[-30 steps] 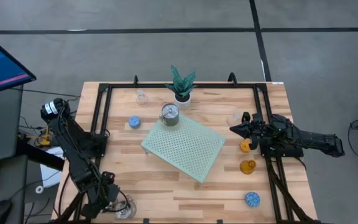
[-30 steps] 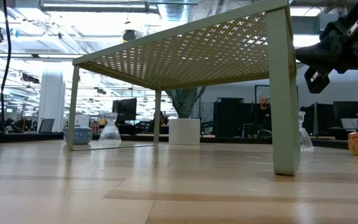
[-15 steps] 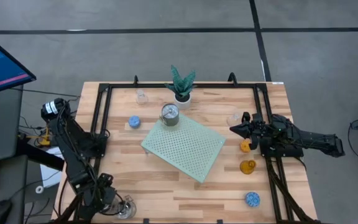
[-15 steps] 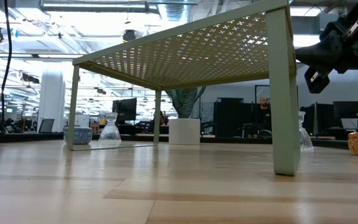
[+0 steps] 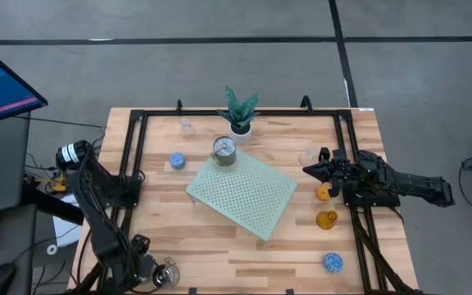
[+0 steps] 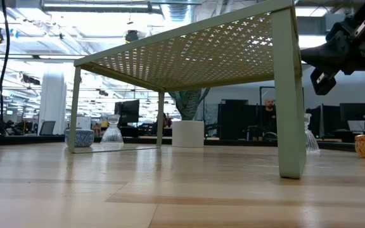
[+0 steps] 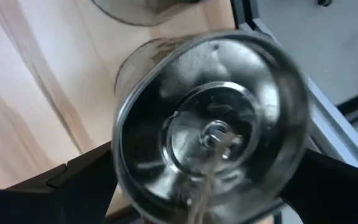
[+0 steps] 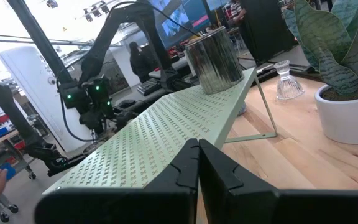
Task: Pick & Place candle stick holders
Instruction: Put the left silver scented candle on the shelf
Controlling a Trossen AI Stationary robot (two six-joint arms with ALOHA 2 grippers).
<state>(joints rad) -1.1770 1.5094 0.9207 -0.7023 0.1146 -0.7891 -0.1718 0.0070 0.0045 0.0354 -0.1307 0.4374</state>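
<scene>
A shiny silver candle stick holder (image 7: 210, 124) stands upright at the table's near left corner (image 5: 168, 274). My left gripper (image 5: 147, 269) is open and points down over it, one finger on either side. A second silver holder (image 5: 224, 151) stands on the pale green perforated mat (image 5: 242, 192). On the wood rest two clear glass holders (image 5: 187, 127) (image 5: 308, 156), two blue ones (image 5: 176, 161) (image 5: 332, 262), an orange one (image 5: 324, 192) and an amber one (image 5: 327, 220). My right gripper (image 5: 311, 170) waits shut and level at the right.
A green-leaved plant in a white pot (image 5: 239, 116) stands at the far middle. The mat is a raised shelf on thin legs (image 6: 289, 95). A black frame (image 5: 134, 147) runs along the table's edges. Part of another rounded grey thing (image 7: 145, 9) lies just beyond the near silver holder.
My left gripper has sunk toward the silver holder at the near left corner and shifted a little toward the table's near edge, staying open. The holders have not moved.
</scene>
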